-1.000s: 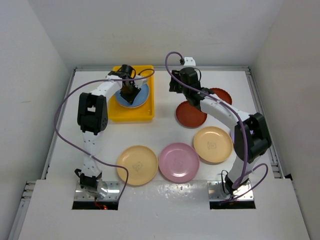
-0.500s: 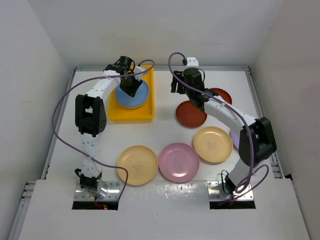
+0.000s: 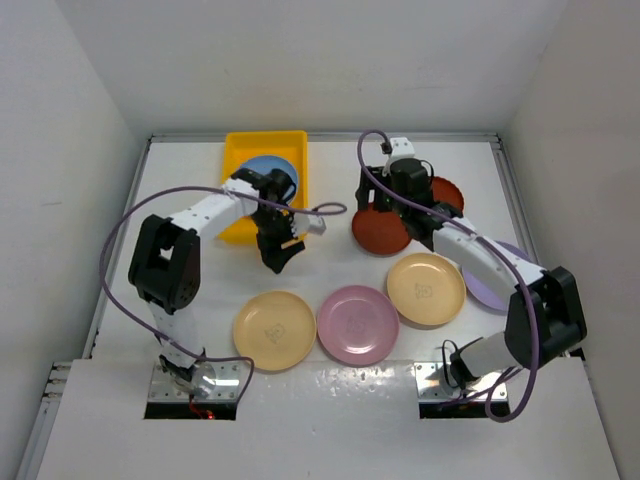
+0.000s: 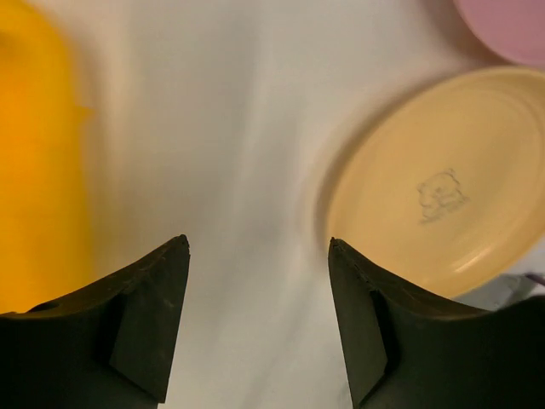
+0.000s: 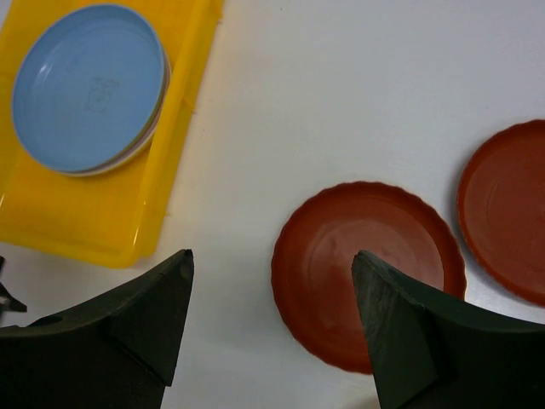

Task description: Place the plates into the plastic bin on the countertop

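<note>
Left claw [image 4: 258, 245] hangs spread and empty, yellow bin [image 4: 38, 162] off one finger, a tan-yellow plate [image 4: 434, 213] off the other: likely a fetch, so next pinch that rim. Right claw [image 5: 272, 260], likewise spread, hovers over a dark red plate [image 5: 366, 273]

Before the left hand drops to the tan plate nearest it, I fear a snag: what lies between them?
Only bare countertop between left hand and tan plate, as the left wrist view shows.

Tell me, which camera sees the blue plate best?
The right wrist view: the blue plate shows whole, lying in the plastic bin. The top view has it small, partly behind the left arm. The left wrist view misses it.
</note>
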